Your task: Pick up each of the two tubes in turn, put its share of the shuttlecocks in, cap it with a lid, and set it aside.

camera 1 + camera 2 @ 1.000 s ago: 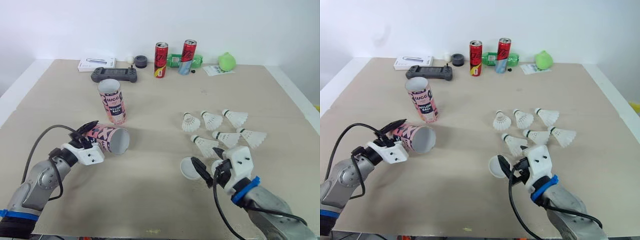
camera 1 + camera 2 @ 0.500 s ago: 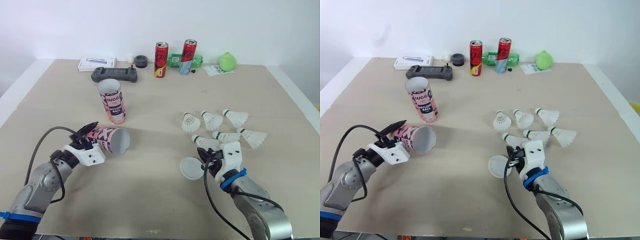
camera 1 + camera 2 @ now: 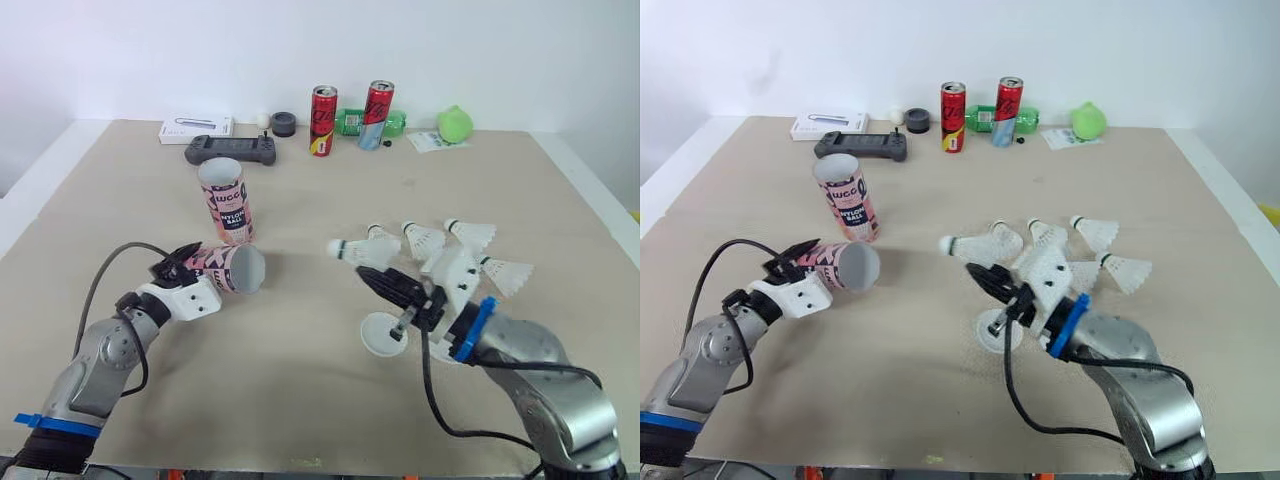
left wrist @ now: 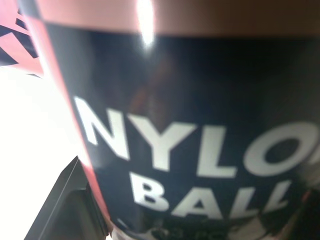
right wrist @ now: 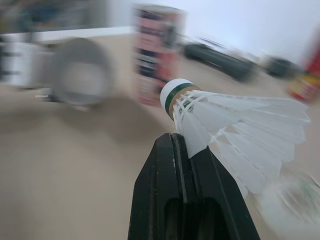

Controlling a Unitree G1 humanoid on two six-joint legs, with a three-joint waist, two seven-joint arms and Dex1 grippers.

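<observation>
Bright, even light from above; wrist views blurred.
The beige tabletop (image 3: 300,200) carries faint soft shadows beside the upright pink cardboard tube (image 3: 225,200). A white glare streak crosses the glossy pink-and-black held tube (image 4: 200,125), out of focus up close, next to a blown-out white patch. Behind the white feathered shuttlecock (image 5: 235,130) the background smears.

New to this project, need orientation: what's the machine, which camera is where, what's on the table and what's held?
A humanoid robot with two arms, each ending in a two-finger gripper. The two wide pictures come from its head camera, looking down over a table; the two close-ups come from wrist cameras. The left gripper holds a pink tube on its side, mouth towards the other arm. The right gripper pinches a shuttlecock. On the table: a second tube standing, more shuttlecocks, a white lid, and cans and a game controller at the back.
</observation>
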